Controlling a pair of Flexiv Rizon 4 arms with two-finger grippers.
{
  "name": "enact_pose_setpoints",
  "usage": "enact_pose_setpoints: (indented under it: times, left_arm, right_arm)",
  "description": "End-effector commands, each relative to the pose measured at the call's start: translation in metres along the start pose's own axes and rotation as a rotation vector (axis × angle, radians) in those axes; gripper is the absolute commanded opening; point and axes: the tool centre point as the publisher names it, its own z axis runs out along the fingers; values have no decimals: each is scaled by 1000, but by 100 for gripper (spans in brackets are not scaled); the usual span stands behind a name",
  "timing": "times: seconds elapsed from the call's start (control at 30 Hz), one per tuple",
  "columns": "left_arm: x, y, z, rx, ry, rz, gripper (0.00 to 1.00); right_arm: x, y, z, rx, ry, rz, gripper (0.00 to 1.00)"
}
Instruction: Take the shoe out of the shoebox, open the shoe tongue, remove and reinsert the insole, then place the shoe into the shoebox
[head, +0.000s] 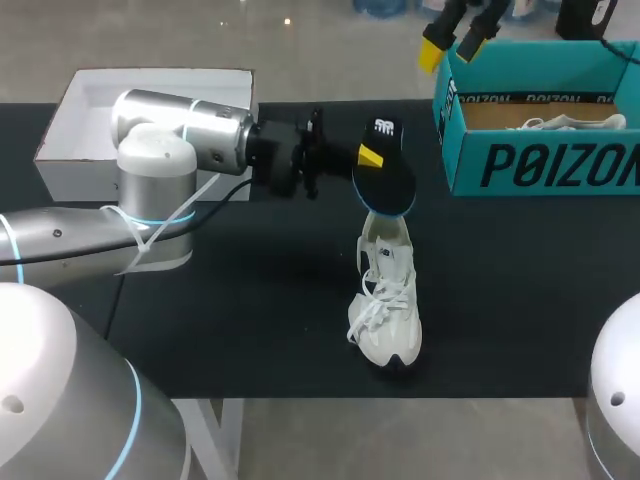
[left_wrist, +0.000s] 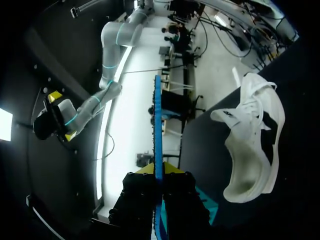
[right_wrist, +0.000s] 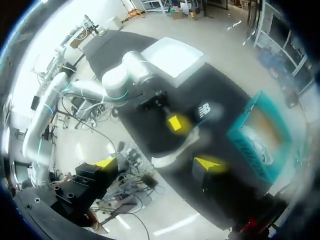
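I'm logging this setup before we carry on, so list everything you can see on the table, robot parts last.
shoe: one, white, on the middle of the table, below the insole
insole: one, dark with a blue edge, held above the shoe
shoebox: one, teal, open, far right of the table
second shoe: one, white, inside the shoebox
white box: one, open, far left of the table
table: one, black
left gripper: one, yellow tips, shut on the insole
right gripper: one, yellow tips, open, raised near the shoebox's far corner

Two shoes (head: 387, 305) (head: 572, 123), two boxes (head: 540, 165) (head: 70, 172), one insole (head: 392, 186)
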Motion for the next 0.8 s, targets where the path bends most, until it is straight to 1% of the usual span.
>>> enact_pose_setpoints:
  times: [0.03, 0.3, 0.5, 0.6, 0.8]
  left_arm:
    - [2, 4, 0, 14, 2, -2, 0]
    - [0, 5, -1, 28, 1, 2, 0]
    - [1, 5, -2, 28, 4, 4, 0]
    - [1, 8, -4, -8, 0, -22, 0]
    - [1, 8, -4, -8, 0, -22, 0]
  right_arm:
    - [5, 1, 3, 14, -235, 0, 100]
    - [4, 5, 15, 19, -225, -3, 100]
    - [5, 7, 18, 23, -215, -14, 100]
    - [10, 10, 17, 34, -239, -37, 100]
    - [10, 10, 17, 34, -239, -37, 100]
